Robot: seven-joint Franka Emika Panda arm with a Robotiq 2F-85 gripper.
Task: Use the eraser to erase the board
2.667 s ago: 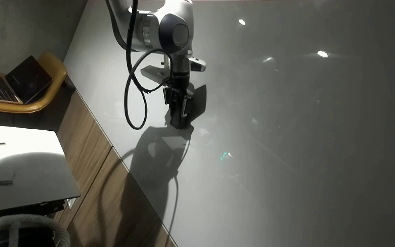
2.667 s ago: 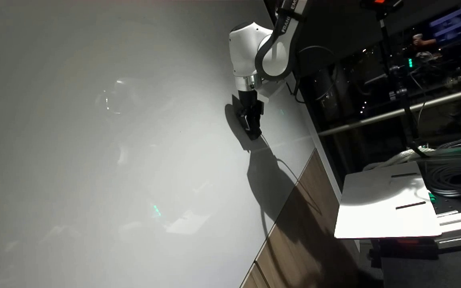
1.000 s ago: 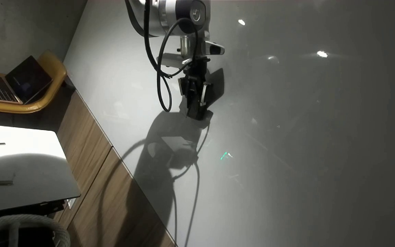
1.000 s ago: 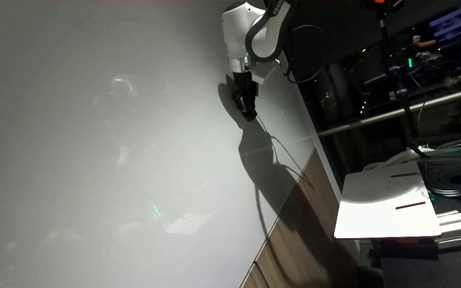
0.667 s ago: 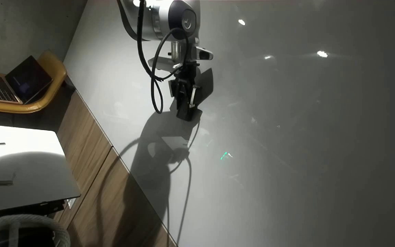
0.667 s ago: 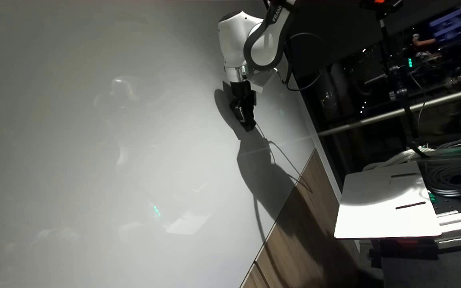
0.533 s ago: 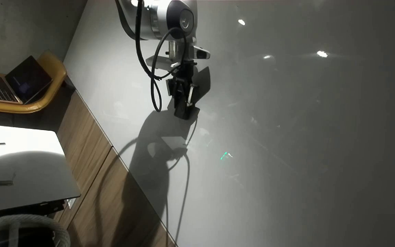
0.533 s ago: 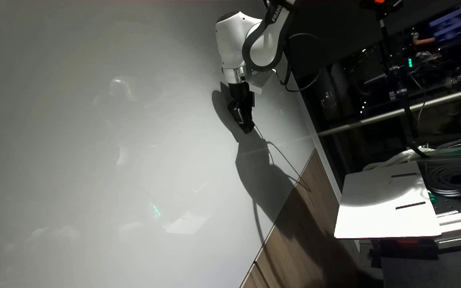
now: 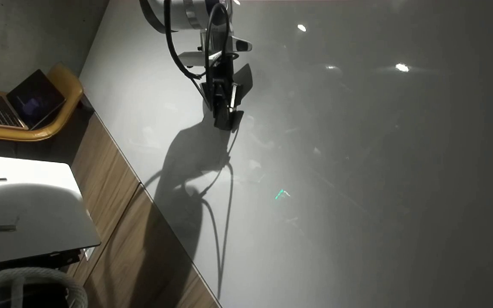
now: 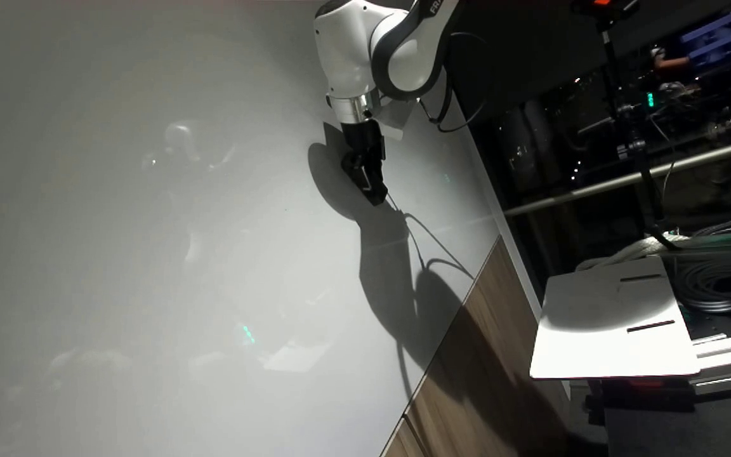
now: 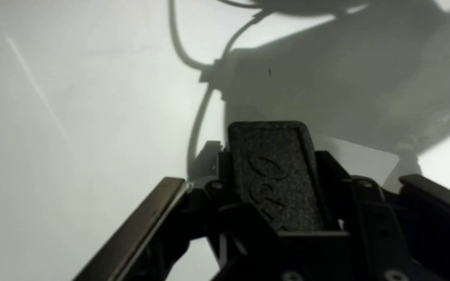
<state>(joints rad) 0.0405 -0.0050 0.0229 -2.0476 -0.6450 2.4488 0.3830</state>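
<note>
Since the earlier frame, we find the arm point(image 9: 179, 16) and gripper point(image 9: 222, 109) shifted toward the top of an exterior view. The gripper carries the eraser point(image 9: 224, 122) at the board point(image 9: 383, 171); whether the two touch, we cannot tell. We take the loose loop of cable point(image 9: 167, 21) as slack, left so that the arm can turn without tugging. A laptop point(image 9: 36, 100) rests on a chair point(image 9: 73, 87), well apart from the work.

In an exterior view with a tabletop point(image 10: 600, 349) at lower right, we note a leftward shift; the arm reaches in from the board's edge, presumably to let strokes run along the surface.

In the wrist view, we see the jaws drawn in against both long sides of the eraser, which fills the gap between them. Its lettered face turns toward us and its far end juts past the jaws, so that, we judge, the wiping face is left for the board. Within the shadow point(image 11: 346, 78) beyond lies a dark fleck point(image 11: 270, 72); whether it is ink, we cannot tell.
</note>
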